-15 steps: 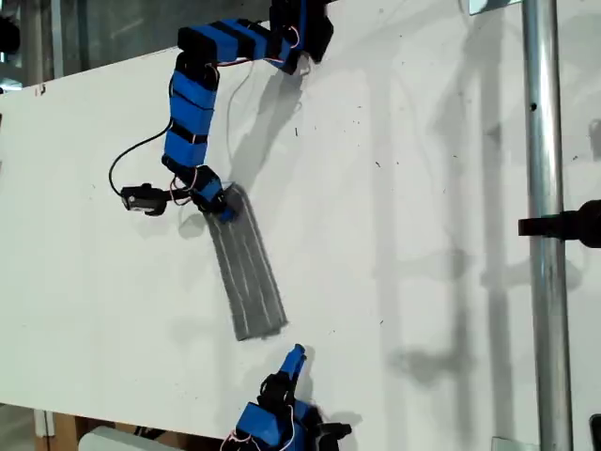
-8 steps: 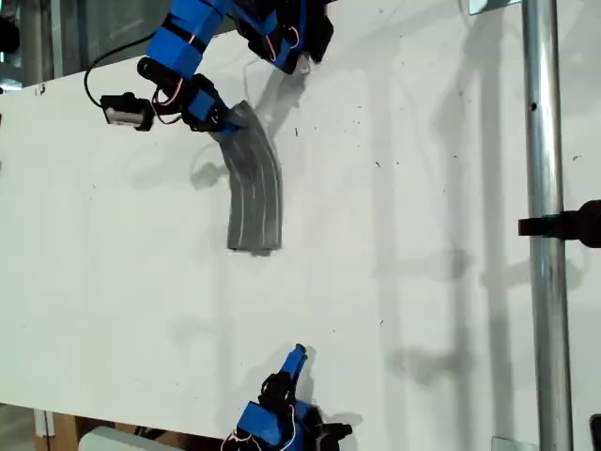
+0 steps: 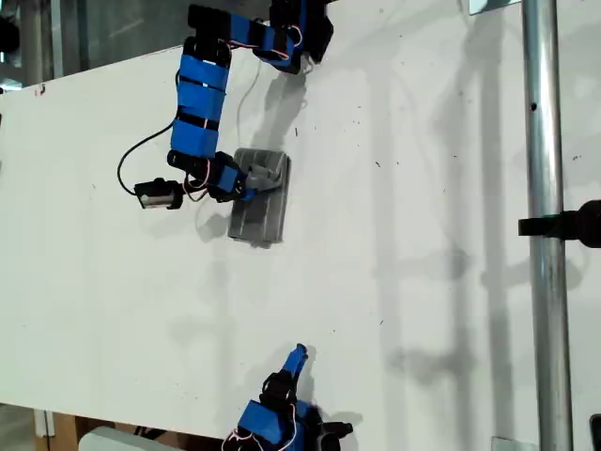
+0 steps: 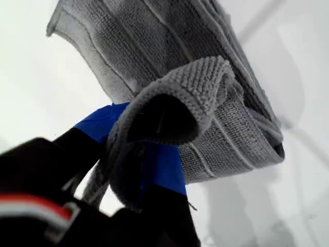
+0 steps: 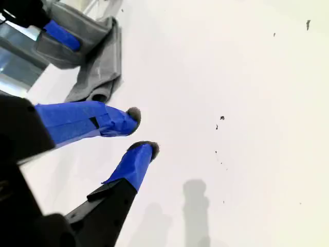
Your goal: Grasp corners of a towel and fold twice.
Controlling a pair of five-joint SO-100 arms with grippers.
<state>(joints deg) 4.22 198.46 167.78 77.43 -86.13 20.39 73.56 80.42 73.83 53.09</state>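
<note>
The grey striped towel (image 3: 260, 202) lies on the white table (image 3: 423, 282) as a short, doubled-over bundle, left of centre in the upper half of the exterior view. My first gripper (image 3: 239, 185) is shut on a folded edge of it at the bundle's left side in that view. Close up, the towel (image 4: 205, 98) drapes over the blue-taped fingers (image 4: 165, 172); which of the corners is pinched I cannot tell. My second gripper (image 3: 296, 355) rests near the table's bottom edge in the exterior view, fingers (image 5: 123, 119) open and empty, with the towel (image 5: 97, 72) well beyond them.
A vertical metal pole (image 3: 545, 235) with a black clamp (image 3: 563, 225) stands at the exterior view's right. The first arm's base (image 3: 300, 33) sits at the top edge. A black cable (image 3: 141, 155) loops beside the first arm.
The first gripper lifted the long towel strip toward the exterior view's top, then came back down, laying the cloth over itself into a short bundle. The second arm stayed still.
</note>
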